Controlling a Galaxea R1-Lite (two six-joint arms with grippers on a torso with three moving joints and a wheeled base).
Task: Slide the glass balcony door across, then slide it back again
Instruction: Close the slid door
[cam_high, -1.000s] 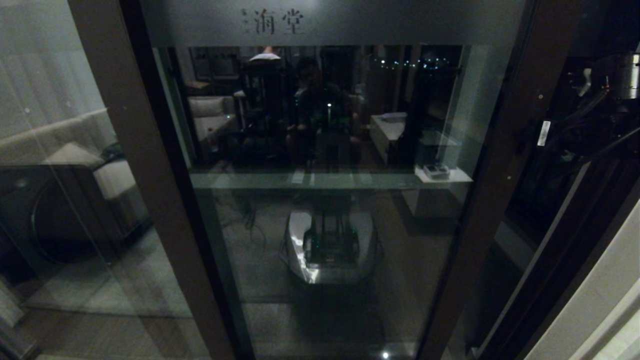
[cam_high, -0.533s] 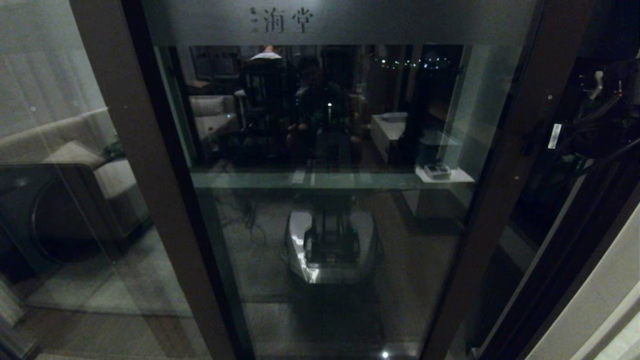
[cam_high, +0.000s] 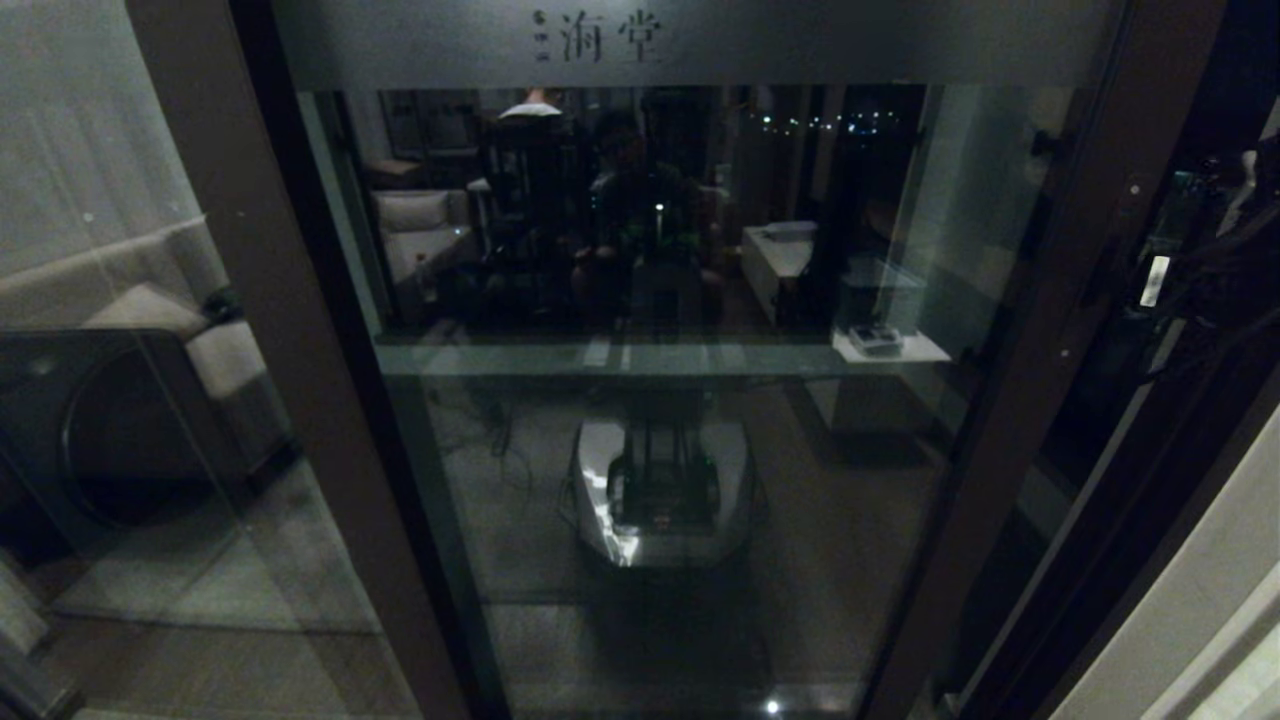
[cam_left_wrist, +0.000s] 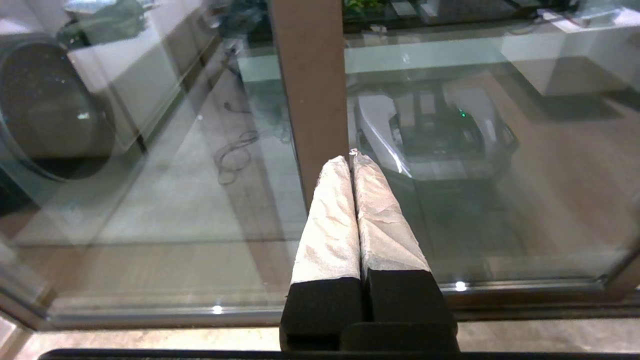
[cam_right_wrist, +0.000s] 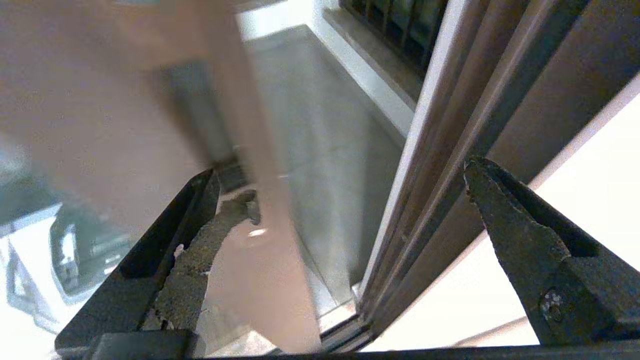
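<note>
The glass balcony door (cam_high: 650, 300) fills the head view, its dark brown stile (cam_high: 1060, 330) with small silver screws on the right. My right arm (cam_high: 1225, 270) reaches in just beyond that stile. In the right wrist view the right gripper (cam_right_wrist: 360, 182) is open, and the blurred stile (cam_right_wrist: 250, 280) stands between its fingers, against the worn pad of one finger (cam_right_wrist: 200, 250). My left gripper (cam_left_wrist: 351, 156) is shut on nothing, its taped tips close to the plain brown stile (cam_left_wrist: 310, 75) of the fixed panel. The left gripper does not show in the head view.
The door jamb and its tracks (cam_right_wrist: 450, 150) stand close beside the door's edge, with a narrow gap onto the balcony floor (cam_right_wrist: 330, 150). A white wall (cam_high: 1200, 600) lies to the right. A dark round-fronted machine (cam_high: 100, 430) sits behind the fixed glass on the left.
The door has slid to the right, and its stile and lettering have shifted that way. My right arm has moved right with it. The fixed left stile has stayed put.
</note>
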